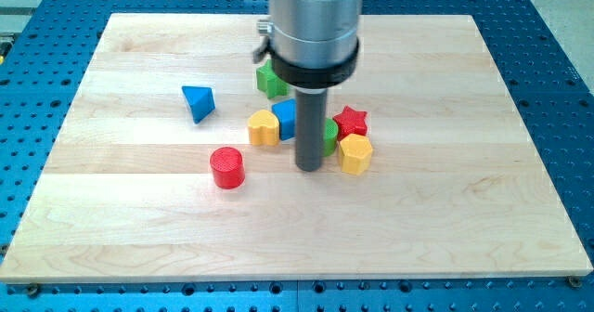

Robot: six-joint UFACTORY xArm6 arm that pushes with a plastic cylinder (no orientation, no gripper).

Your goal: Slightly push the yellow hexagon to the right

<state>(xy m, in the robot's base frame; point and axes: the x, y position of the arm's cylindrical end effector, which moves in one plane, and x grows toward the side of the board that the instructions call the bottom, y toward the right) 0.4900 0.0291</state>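
Observation:
The yellow hexagon (355,153) sits right of the board's middle. My tip (309,168) rests on the board just to its left, a small gap apart. A green block (329,136) is partly hidden behind the rod, touching the hexagon's upper left. A red star (351,121) lies just above the hexagon. A blue block (285,119) and a yellow heart (264,127) lie left of the rod.
A red cylinder (226,167) stands at the lower left of the cluster. A blue triangle (198,102) lies further left. Another green block (271,78) sits above, partly hidden by the arm's body. The wooden board (483,219) lies on a blue perforated table.

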